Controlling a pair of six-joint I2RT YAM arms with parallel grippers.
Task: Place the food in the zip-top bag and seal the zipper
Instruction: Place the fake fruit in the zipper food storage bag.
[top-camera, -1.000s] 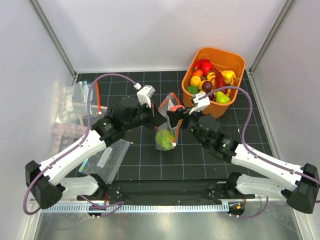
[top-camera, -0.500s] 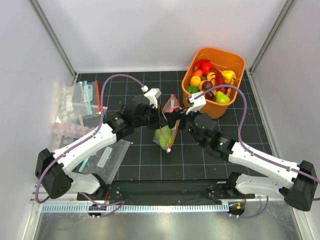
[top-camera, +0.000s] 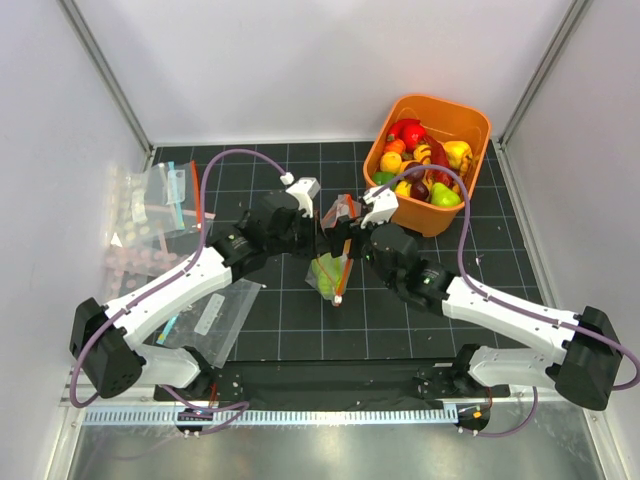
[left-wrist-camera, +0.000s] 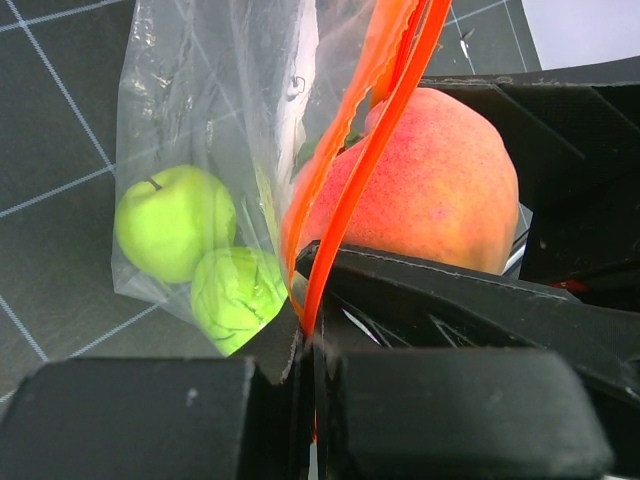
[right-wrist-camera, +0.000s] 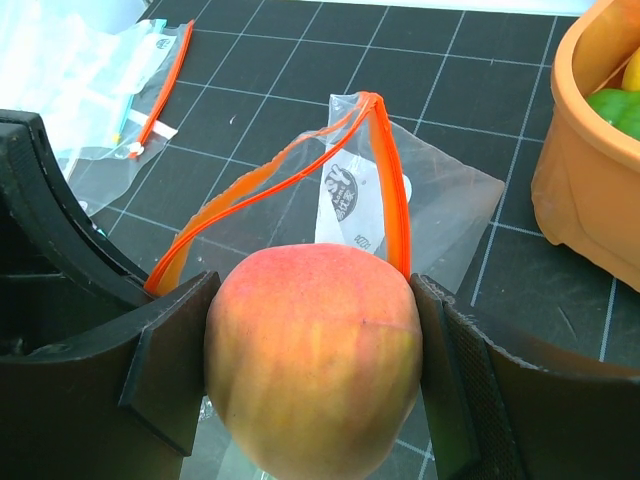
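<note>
The zip-top bag (top-camera: 333, 268) hangs upright at mid-table, its orange-red zipper (left-wrist-camera: 350, 170) open in a loop (right-wrist-camera: 270, 175) with the white label (right-wrist-camera: 350, 205) behind. Inside lie a green apple (left-wrist-camera: 175, 222) and a lumpy green food (left-wrist-camera: 238, 295). My left gripper (left-wrist-camera: 310, 345) is shut on the zipper edge and holds the bag up. My right gripper (right-wrist-camera: 315, 370) is shut on a peach (right-wrist-camera: 315, 340), which sits at the bag's mouth against the zipper and also shows in the left wrist view (left-wrist-camera: 430, 190).
An orange basket (top-camera: 470, 120) with several toy fruits stands at the back right, close to my right arm, and shows in the right wrist view (right-wrist-camera: 580, 170). Other clear bags lie at the left (top-camera: 150, 195) and front left (top-camera: 215, 315).
My right gripper has moved down a little with the peach, still at the bag's mouth. The left gripper has moved down a little too, and the bag hangs much as before.
</note>
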